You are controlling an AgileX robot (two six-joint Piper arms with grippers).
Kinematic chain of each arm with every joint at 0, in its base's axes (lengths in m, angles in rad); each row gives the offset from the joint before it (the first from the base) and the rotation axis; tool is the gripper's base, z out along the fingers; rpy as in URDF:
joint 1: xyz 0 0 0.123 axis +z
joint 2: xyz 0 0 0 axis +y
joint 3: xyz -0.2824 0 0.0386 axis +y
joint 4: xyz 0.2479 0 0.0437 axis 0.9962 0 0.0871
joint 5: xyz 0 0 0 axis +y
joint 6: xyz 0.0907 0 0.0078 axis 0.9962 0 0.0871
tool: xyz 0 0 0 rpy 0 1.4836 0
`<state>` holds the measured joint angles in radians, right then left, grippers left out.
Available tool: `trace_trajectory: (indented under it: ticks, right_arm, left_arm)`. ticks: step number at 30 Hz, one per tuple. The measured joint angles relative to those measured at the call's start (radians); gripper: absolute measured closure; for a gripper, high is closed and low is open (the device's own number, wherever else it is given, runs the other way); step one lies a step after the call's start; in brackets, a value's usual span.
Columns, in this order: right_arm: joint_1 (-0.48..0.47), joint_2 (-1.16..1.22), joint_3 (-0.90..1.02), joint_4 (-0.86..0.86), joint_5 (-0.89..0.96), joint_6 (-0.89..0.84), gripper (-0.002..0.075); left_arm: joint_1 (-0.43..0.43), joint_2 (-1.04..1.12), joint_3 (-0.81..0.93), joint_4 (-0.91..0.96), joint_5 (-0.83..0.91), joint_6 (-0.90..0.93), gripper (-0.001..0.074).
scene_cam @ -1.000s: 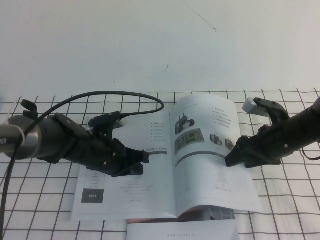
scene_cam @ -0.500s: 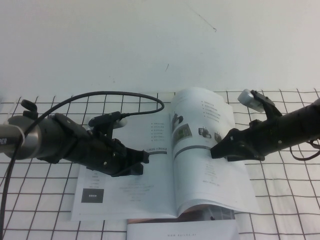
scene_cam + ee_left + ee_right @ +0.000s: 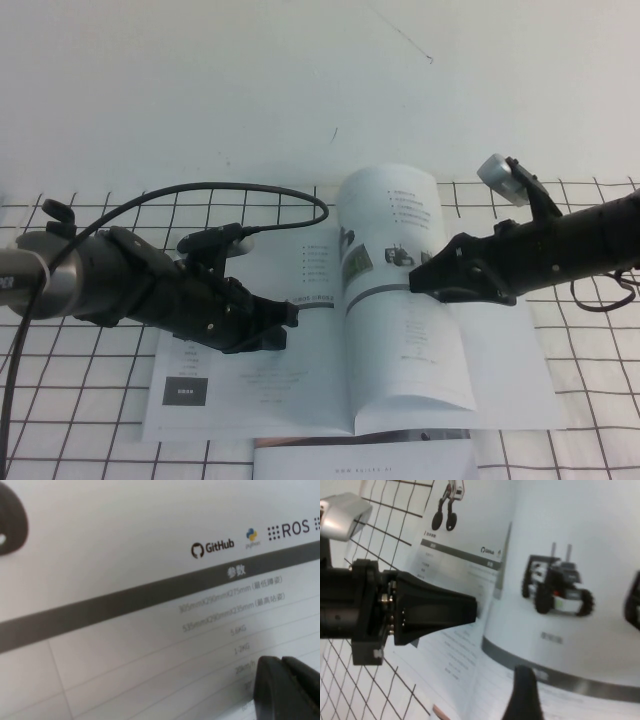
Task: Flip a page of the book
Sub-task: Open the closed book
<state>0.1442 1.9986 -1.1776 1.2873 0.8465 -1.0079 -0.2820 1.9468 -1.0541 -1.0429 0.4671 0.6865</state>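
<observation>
The book (image 3: 250, 370) lies open on the gridded table. My left gripper (image 3: 285, 325) is shut and rests on the left-hand sheet; in the left wrist view its tips (image 3: 281, 662) sit on a printed table. My right gripper (image 3: 418, 282) is open against the page (image 3: 400, 340) at its outer edge and holds it raised and curled over the spine. The page's upper face shows robot-car photos and a grey bar. In the right wrist view one of the fingers (image 3: 522, 695) lies on the page (image 3: 580, 540), the other is hidden behind it, and the left gripper (image 3: 465, 611) shows beyond.
A smaller white booklet (image 3: 365, 460) lies at the near edge, partly under the book. The sheet under the lifted page (image 3: 510, 370) is bare white. A black cable (image 3: 250, 188) loops over the left arm. The table mat (image 3: 80, 420) has a black grid.
My right gripper has moved left with the page, lifting it steeper toward the spine and uncovering the sheet beneath. The left arm has not moved.
</observation>
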Motion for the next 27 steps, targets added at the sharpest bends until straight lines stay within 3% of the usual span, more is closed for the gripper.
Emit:
trace_trajectory:
  ticks: [16,27]
  right_arm:
    - [-0.009,-0.016,0.0,0.003,0.023,0.002,0.0219]
    - [-0.025,-0.038,0.0,-0.504,-0.088,0.313,0.0219]
  left_arm:
    - [0.0,0.0,0.0,0.019,-0.002,-0.002,0.0738]
    - [0.0,0.0,0.0,0.015,-0.005,-0.003,0.0738]
